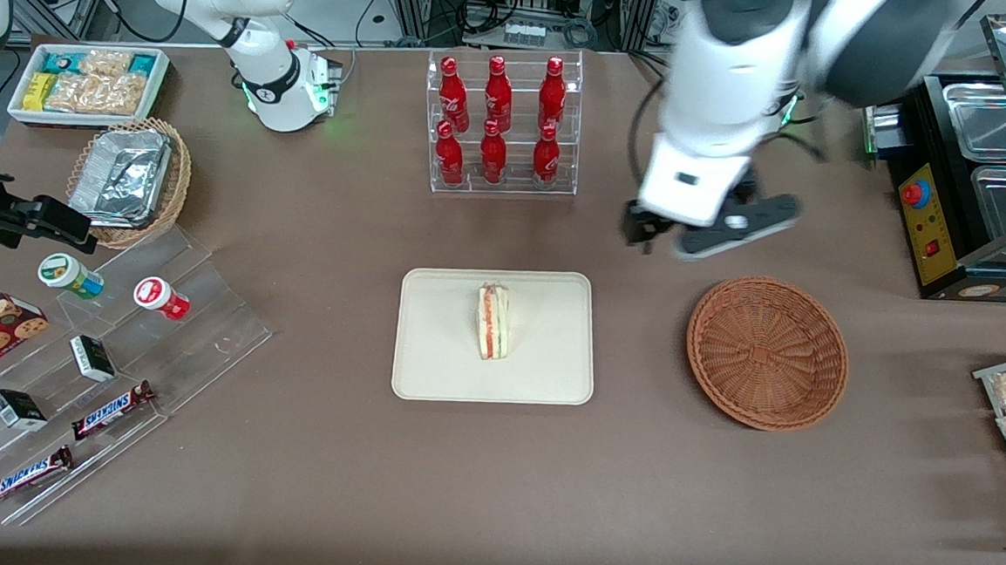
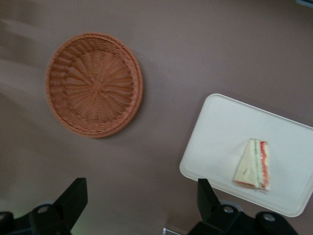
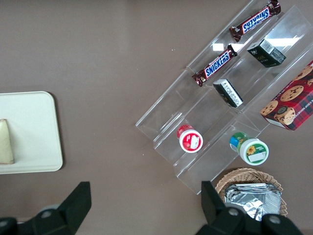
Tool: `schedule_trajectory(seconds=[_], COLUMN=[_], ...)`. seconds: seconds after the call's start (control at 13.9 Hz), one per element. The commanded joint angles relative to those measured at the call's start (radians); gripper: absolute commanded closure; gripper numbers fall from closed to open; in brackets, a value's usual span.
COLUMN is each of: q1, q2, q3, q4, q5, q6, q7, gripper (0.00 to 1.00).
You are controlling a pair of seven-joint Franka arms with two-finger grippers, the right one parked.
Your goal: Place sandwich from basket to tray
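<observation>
The small triangular sandwich [image 1: 493, 321] of pale bread with red and green filling is lying near the middle of the flat cream-beige rectangular tray [image 1: 437, 361]. Beside the tray, toward the working arm's end of the table, the round reddish-brown woven wicker basket [image 1: 767, 352] is sitting with nothing in it. The left gripper [image 1: 645, 237] is hovering above the table, farther from the front camera than the tray, fingers [image 2: 72, 198] spread and gripping nothing.
</observation>
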Motion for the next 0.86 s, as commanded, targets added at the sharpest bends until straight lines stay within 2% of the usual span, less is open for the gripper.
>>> schedule_trajectory(seconds=[0.0, 0.5, 0.79], q1=[0.105, 0.346, 0.504], q2=[-0.069, -0.133, -0.158], q3=[-0.009, -0.008, -0.008], q4=[-0.04, -0.043, -0.066], q5=[-0.05, -0.057, -0.1], q6=[-0.082, -0.181, -0.189], q7=[0.174, 0.552, 0.791], gripper=[0.01, 0.01, 0.01])
